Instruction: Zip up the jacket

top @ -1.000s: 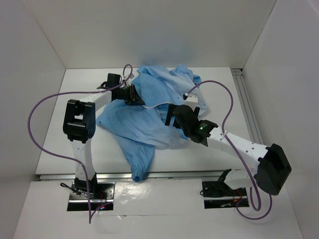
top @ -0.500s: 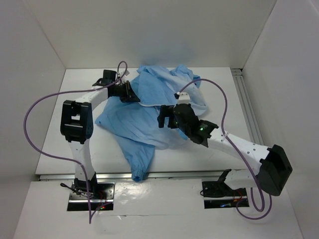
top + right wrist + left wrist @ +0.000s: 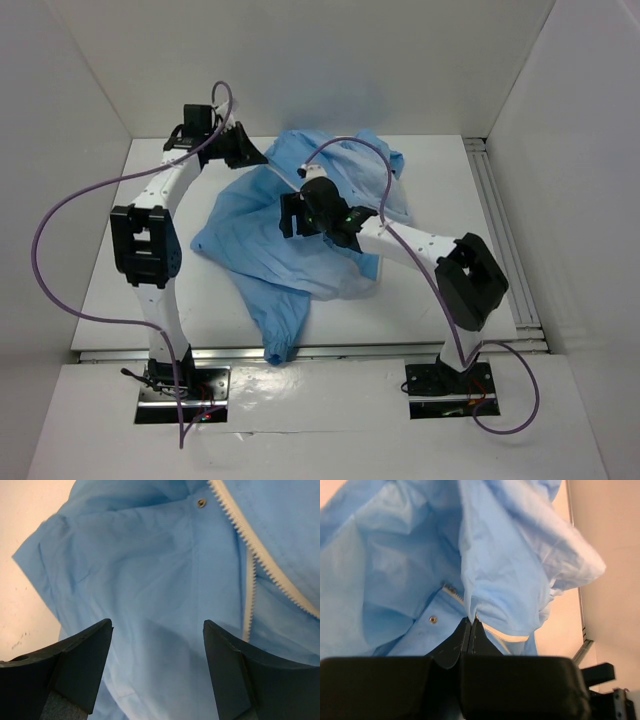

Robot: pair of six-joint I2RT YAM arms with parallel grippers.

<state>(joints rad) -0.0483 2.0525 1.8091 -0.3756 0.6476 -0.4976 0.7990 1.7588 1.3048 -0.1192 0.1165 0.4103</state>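
**Left gripper pinched on the jacket's edge, right gripper spread above the zipper**

The left gripper [image 3: 471, 625] was clamped on a fold of the jacket [image 3: 300, 270] at its far-left corner, beside the white zipper edging. The jacket lay crumpled across the middle of the table [image 3: 120, 290]. The right gripper [image 3: 157, 630] hovered over the front panel with its jaws wide and holding nothing. From its wrist view, the zipper [image 3: 240, 525] ran diagonally ahead and to the right, just past a snap stud [image 3: 201, 502]. The left arm was the nearer one to the teeth. No slider showed in any view, and folds hid the zipper's lower end.
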